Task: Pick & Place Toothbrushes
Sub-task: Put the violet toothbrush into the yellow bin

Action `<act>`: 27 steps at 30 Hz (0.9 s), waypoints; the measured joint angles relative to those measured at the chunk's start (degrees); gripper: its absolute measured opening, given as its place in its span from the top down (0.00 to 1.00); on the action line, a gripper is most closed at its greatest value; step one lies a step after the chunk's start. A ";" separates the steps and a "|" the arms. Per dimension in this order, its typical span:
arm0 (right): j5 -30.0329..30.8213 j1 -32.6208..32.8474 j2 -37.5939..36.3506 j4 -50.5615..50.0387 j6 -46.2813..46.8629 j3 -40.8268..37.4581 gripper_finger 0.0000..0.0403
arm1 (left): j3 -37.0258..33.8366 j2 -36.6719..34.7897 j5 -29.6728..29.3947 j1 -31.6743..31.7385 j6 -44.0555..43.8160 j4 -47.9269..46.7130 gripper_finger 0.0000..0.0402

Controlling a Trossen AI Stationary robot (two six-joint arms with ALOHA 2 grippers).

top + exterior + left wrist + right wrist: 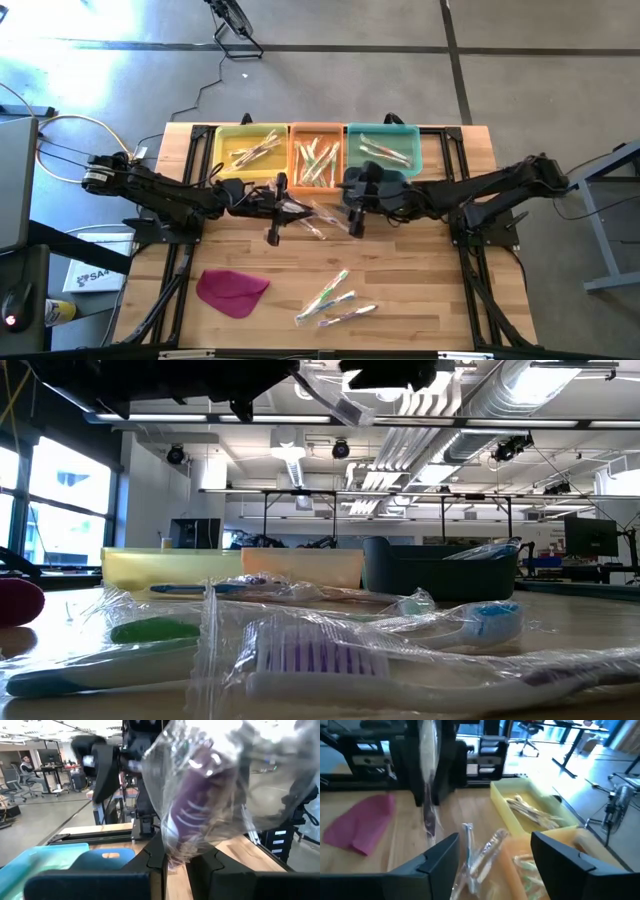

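My left gripper (290,208) hovers over the table's middle, shut on a toothbrush (200,805) with purple bristles in a clear wrapper. My right gripper (502,855) stands open just to its right, facing it with nothing between its fingers. Below the right gripper, several more wrapped toothbrushes (480,855) lie in the orange bin. Three wrapped toothbrushes (335,300) lie flat on the wood near the front edge and fill the low view's foreground (330,660). My left gripper pinches the wrapped toothbrush between its two fingers, on a lower stretch of it (175,860). The fingers reach in about level from the table's left and lie across the brush. It stands steeply, lifted clear; wrapper (430,827) hangs below the fingers.
Three bins stand in a row at the far edge: yellow (222,150), orange (296,158) and teal (412,150), each with toothbrushes inside. A magenta cloth (232,290) lies at the front left. More loose brushes lie on the wood just in front of the bins.
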 joint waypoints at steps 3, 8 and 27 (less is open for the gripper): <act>0.88 1.05 -2.97 -3.22 0.78 0.11 0.39 | -0.02 0.02 0.00 0.00 0.00 -0.49 0.90; 0.38 3.28 -7.51 -9.88 1.66 0.09 0.38 | -0.02 -0.10 -0.19 0.02 0.00 -0.56 0.90; -0.60 5.08 1.76 -18.79 16.92 0.02 0.50 | -0.03 -22.34 -34.60 0.09 5.36 -29.68 0.90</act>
